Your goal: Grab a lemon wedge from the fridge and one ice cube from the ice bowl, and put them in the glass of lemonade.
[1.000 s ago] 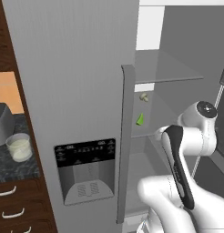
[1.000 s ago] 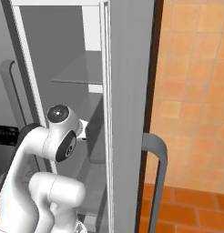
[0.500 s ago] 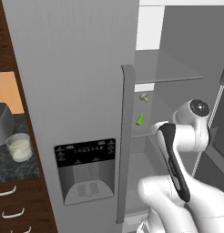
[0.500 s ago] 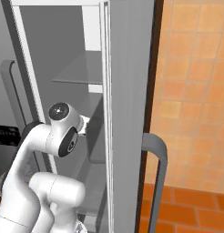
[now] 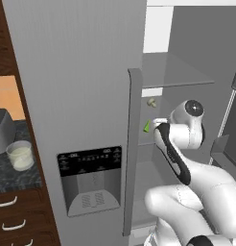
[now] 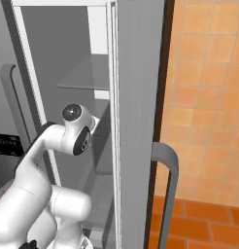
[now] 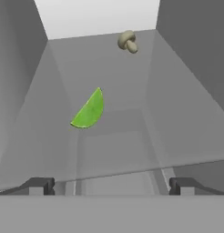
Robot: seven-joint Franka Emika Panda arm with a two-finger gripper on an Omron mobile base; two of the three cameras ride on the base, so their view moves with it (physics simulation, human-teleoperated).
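Two items on shelf: green lemon wedge [image 7: 89, 110] nearer, left; small mushroom [image 7: 128, 41] farther, right
Gripper [image 7: 112, 185]: jaws spread full wide, empty; wedge well ahead
Approach: my judgement, advance along the fridge [image 5: 81, 86] shelf, centre on the wedge; close gently, it is thin
Glass of lemonade [image 5: 20, 155]: left counter, beside toaster [image 5: 4, 129]; creamy liquid inside

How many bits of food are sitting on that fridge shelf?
2. A green wedge lies mid-shelf, and a small beige mushroom sits farther back, towards the rear wall. Other shelves are partly hidden by the door and arm, so more may exist.
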